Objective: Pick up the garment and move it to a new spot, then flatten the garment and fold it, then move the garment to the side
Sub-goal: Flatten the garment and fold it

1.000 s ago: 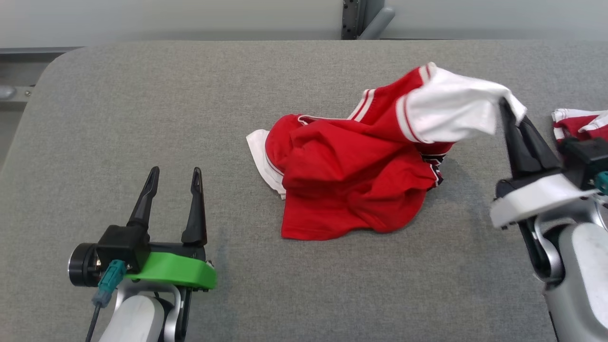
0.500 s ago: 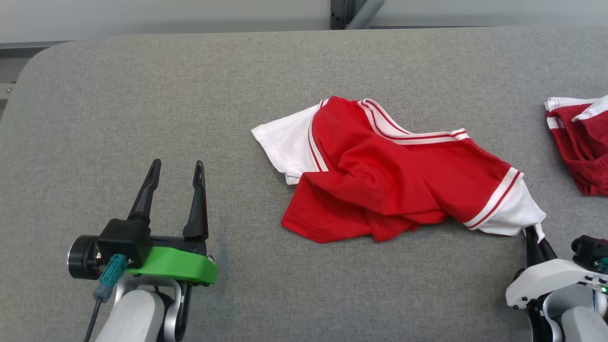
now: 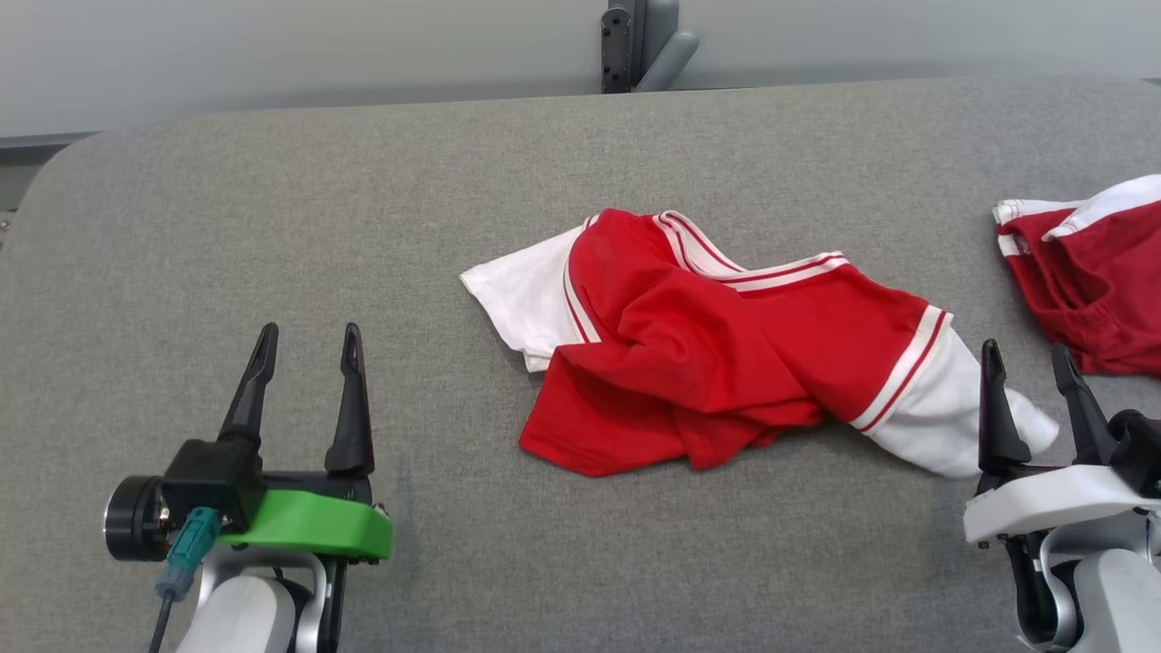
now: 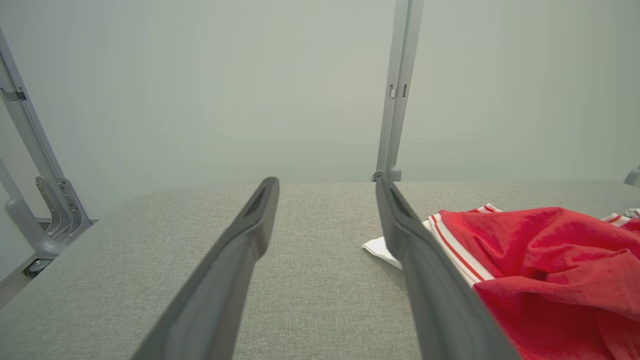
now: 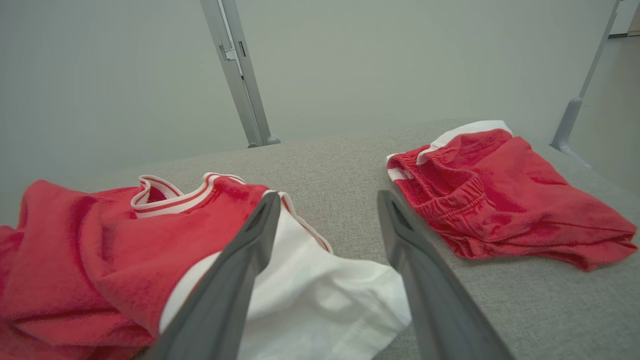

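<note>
Left end effector (image 3: 307,337): open, empty, over grey surface (image 3: 272,199), well apart from shirt. Red-and-white shirt (image 3: 726,354): crumpled, mid-surface. Right end effector (image 3: 1026,349): open, gripping nothing, fingers just beside white sleeve (image 3: 943,413). Red shorts (image 3: 1088,290): far right.

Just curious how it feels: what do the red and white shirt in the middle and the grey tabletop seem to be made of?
The shirt looks like soft matte knit cloth, perhaps cotton jersey: it slumps in loose folds and creases. The tabletop seems covered in grey woven fabric or felt: a fine flecked weave, no shine. What lies beneath is hidden.
</note>
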Controlling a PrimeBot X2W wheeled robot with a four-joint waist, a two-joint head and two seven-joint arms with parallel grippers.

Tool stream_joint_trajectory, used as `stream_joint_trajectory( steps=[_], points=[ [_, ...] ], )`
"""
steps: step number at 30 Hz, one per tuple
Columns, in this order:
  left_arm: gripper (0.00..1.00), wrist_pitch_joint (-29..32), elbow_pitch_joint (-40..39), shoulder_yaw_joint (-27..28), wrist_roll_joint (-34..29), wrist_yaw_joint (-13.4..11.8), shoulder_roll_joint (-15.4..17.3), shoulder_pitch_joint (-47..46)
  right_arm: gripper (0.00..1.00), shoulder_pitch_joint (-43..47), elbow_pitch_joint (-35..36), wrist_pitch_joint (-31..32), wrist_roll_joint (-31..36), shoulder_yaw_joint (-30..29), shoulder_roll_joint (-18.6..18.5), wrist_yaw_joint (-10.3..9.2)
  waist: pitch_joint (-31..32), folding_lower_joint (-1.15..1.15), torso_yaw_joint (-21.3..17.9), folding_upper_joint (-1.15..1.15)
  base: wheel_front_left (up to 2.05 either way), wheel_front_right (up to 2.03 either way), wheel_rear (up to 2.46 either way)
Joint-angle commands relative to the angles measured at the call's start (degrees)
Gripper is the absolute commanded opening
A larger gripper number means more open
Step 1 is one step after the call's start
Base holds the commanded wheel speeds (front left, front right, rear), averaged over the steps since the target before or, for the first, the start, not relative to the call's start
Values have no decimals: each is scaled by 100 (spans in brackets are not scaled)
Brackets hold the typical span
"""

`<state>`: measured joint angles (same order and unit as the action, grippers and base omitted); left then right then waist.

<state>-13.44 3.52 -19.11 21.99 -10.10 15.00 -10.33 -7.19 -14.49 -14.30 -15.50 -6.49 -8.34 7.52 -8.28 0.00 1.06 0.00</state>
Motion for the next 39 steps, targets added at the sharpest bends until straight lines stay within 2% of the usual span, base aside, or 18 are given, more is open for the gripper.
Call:
stream_joint_trajectory(
  steps=[1,11,25,29,34,39],
  points=[
    [100,-8,-28,21,41,-51,40,95,100,91,174,-32,68,42,11,-7,113,0,-69,0,0,0,0],
    [100,69,-158,-5,97,-156,136,521,100,655,1418,442,235,379,157,-7,446,0,-172,0,0,0,0],
    [100,160,-251,-91,139,-187,133,505,100,852,1688,630,188,382,227,-7,431,0,-159,0,0,0,0],
    [100,343,-224,-352,105,-20,14,293,100,751,1736,646,160,413,230,-7,317,0,-174,0,0,0,0],
    [100,760,102,-988,210,413,-328,74,100,607,1766,653,133,522,207,-7,43,0,-295,0,0,0,0],
    [100,1149,802,-1445,496,790,-723,-43,100,454,1711,602,65,623,189,-7,-268,0,-482,0,0,0,0]
  ],
)
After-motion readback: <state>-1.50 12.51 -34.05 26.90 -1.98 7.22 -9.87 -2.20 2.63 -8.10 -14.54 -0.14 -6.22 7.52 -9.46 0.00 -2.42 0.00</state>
